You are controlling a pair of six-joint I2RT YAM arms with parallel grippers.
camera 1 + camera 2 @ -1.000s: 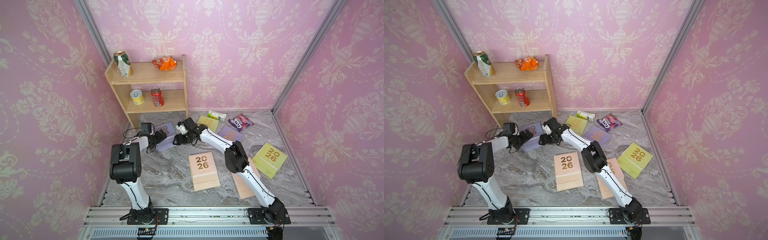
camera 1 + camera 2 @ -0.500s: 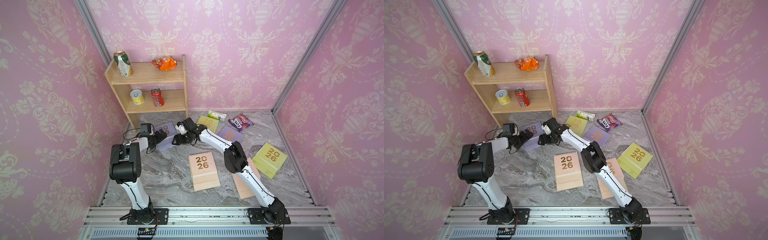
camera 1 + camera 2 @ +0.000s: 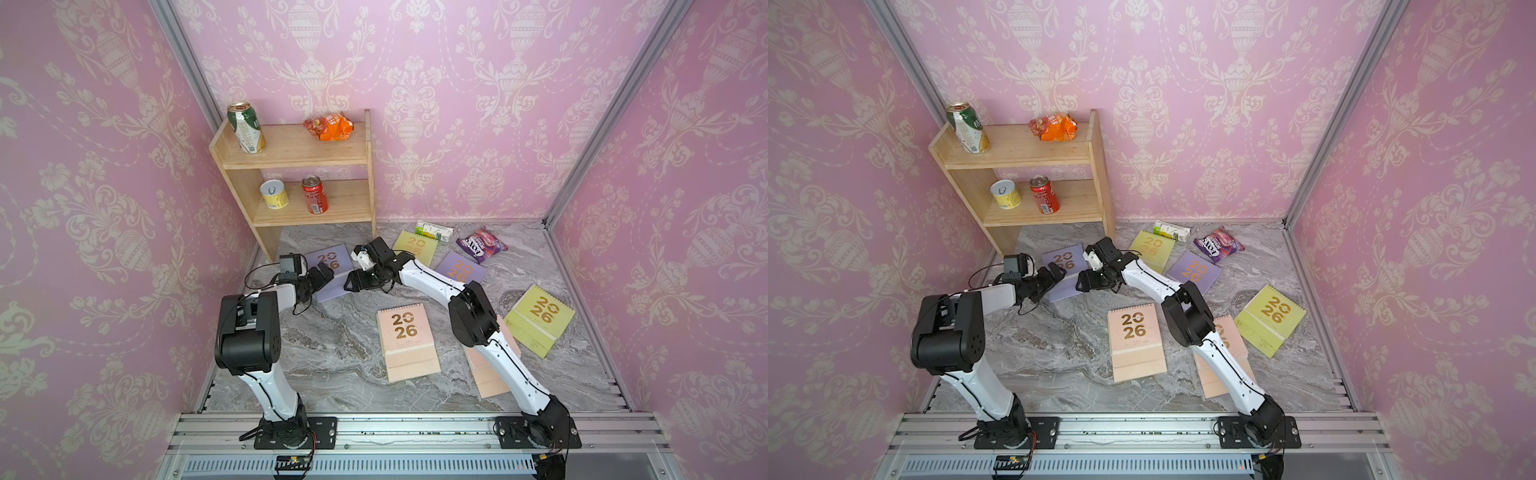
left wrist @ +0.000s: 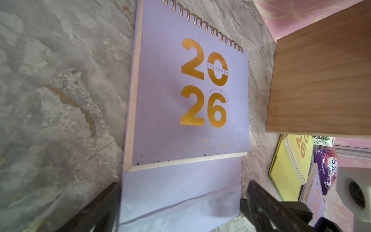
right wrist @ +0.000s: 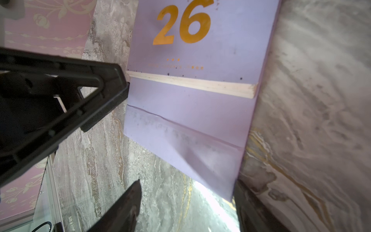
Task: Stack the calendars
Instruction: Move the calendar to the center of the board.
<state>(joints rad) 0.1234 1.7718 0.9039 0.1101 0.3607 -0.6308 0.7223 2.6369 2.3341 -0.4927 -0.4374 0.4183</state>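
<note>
A lilac calendar [image 3: 328,291] [image 3: 1064,291] lies flat beside the shelf's foot. My left gripper [image 3: 322,274] [image 4: 182,183] is open, one finger on each side of the calendar's base flap [image 4: 180,190]. My right gripper [image 3: 353,283] [image 5: 187,180] is open at the flap's other end, with the calendar's corner [image 5: 224,180] just inside one finger. The left gripper's finger [image 5: 84,96] touches the calendar's side edge. Other calendars lie apart: yellow-green [image 3: 415,247], lilac [image 3: 461,268], peach [image 3: 405,332], yellow-green [image 3: 540,318], and a peach one [image 3: 492,378] partly under the right arm.
A wooden shelf [image 3: 299,166] with cans and an orange packet stands at the back left, close to the lilac calendar. A green-white carton [image 3: 434,230] and a purple snack packet [image 3: 480,245] lie by the back wall. Pink walls close in three sides.
The right gripper has crept slightly towards the lilac calendar. The left arm has shifted slightly towards the front, and the calendars have stayed where they were.
</note>
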